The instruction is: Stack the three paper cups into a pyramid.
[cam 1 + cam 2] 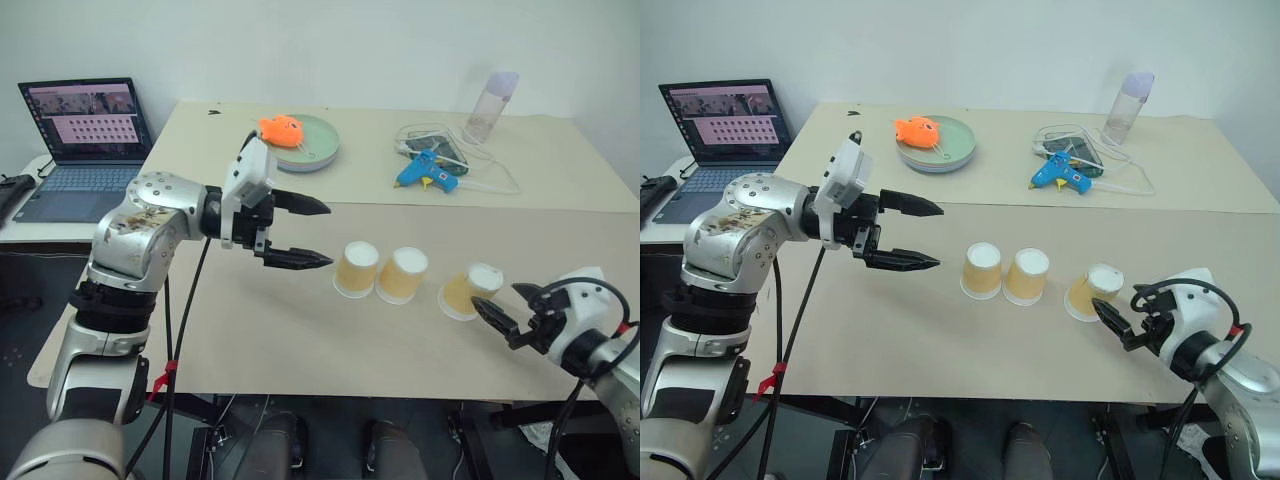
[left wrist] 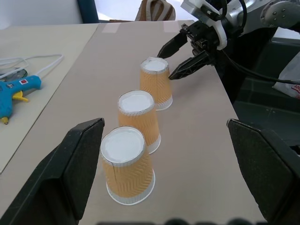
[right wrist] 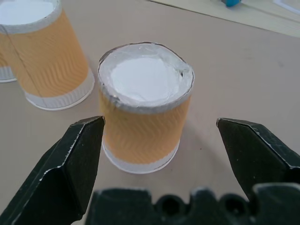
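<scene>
While I watched, the tan table (image 1: 300, 340) held the three paper cups (image 1: 402, 275) upside down in a row, none stacked. My right gripper (image 1: 497, 314) sat low beside the rightmost cup, jaws spread. My left gripper (image 1: 300, 232) hung above the table, jaws spread. Farther back lay a glue gun (image 1: 425, 172) and plate (image 1: 318, 145).

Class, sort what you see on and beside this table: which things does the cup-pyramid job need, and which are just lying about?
Needed for the job:
left cup
middle cup
right cup

Just lying about:
orange toy fish on the green plate
blue glue gun
bottle
laptop on the side desk
</scene>
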